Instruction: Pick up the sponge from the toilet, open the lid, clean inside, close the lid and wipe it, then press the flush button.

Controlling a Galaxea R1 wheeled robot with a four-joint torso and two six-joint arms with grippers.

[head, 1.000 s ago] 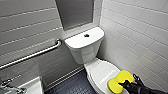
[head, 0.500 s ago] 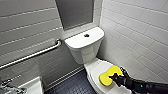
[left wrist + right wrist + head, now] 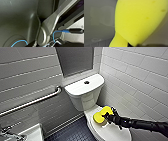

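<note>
The white toilet (image 3: 85,95) stands against the back wall with its lid (image 3: 112,133) down. The dark round flush button (image 3: 86,82) sits in the middle of the tank top. My right gripper (image 3: 109,117) reaches in from the right on a black arm and is shut on the yellow sponge (image 3: 101,115), which is at the rear of the lid, close to the tank. I cannot tell whether the sponge touches the lid. The sponge (image 3: 137,21) shows large and close in the right wrist view. The left wrist view holds dark robot parts and a blue cable (image 3: 56,32).
A metal grab bar (image 3: 32,102) runs along the left tiled wall. A small white basin (image 3: 33,135) with a metal tap (image 3: 7,130) is at the lower left. A white tiled wall (image 3: 140,84) is close to the toilet's right side. Dark floor (image 3: 72,132) lies between basin and toilet.
My right gripper has carried the sponge leftward across the lid, from its front part toward the tank.
</note>
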